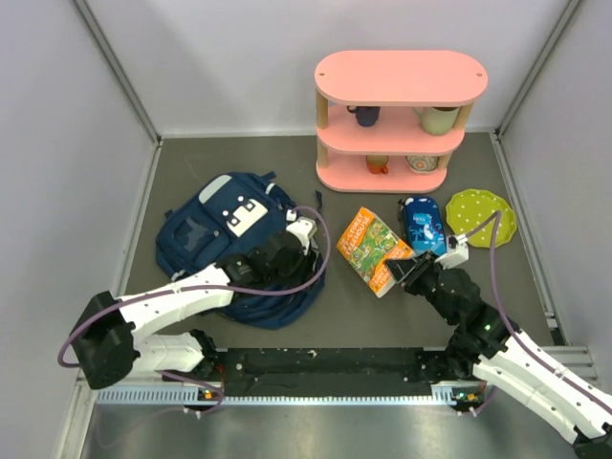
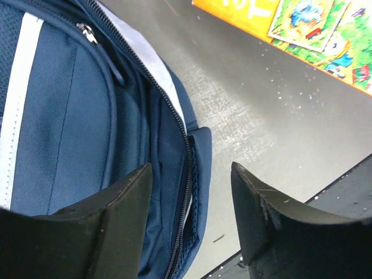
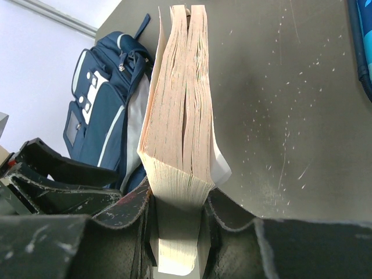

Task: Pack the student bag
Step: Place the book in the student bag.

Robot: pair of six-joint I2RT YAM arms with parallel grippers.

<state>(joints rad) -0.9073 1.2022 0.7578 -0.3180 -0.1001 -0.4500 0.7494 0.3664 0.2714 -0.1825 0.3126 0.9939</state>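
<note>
At table (image 1: 191, 163) centre: right jaws clamped on book (image 1: 371, 251) near end, long axis running away. Bag (image 1: 215, 239) lies just left; left jaws open at its zipper rim, nearer arm.

The student bag (image 1: 229, 234) blocks the left middle of the counter. The left arm lies across its near side, and the left gripper (image 1: 287, 253) is spread wide astride its zipped right rim. Between that rim and the book (image 1: 368, 247), pinched by the right gripper (image 1: 402, 273), a narrow bare lane runs from the near edge toward the pink shelf (image 1: 400, 120), which walls off the far edge right of centre. Right of the book, the pencil case (image 1: 422, 223) and green plate (image 1: 481, 216) sit close together. The far-left corner lies open. The right arm crosses the near-right corner.
</note>
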